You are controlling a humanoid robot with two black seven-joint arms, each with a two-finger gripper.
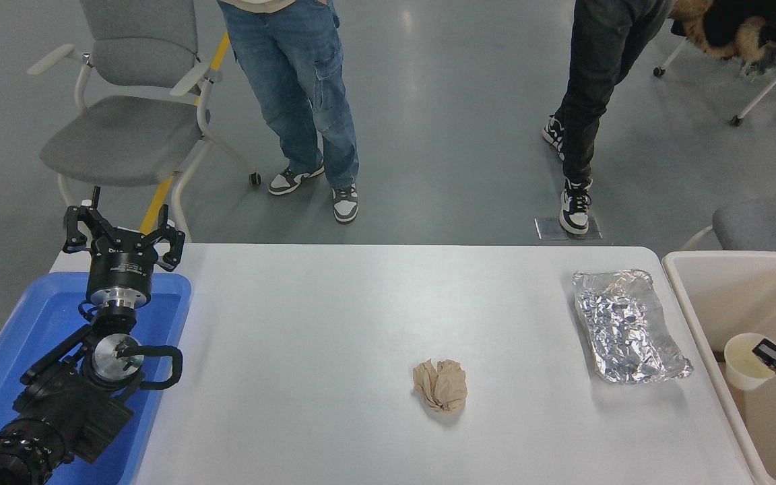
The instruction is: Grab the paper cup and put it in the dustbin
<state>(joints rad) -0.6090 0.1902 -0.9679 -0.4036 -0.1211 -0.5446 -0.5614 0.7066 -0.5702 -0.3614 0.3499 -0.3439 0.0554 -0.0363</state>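
The paper cup (741, 364) is small and white with a cream inside. It sits upright inside the outline of the dustbin (698, 296), a large cream-white bin at the table's right end. My right gripper (762, 353) comes in from the right edge and is shut on the cup's rim, one finger (768, 351) over the rim; most of the gripper is cut off by the picture's edge. I cannot tell whether the cup hangs above the bin's floor or rests on it. My left gripper (122, 236) is parked open and empty over the far left.
A blue plastic tray (38, 323) lies under the left arm. A crumpled brown paper ball (440, 384) lies mid-table toward the front. A crinkled foil tray (627, 327) lies beside the bin. Two people stand beyond the far edge, with chairs around.
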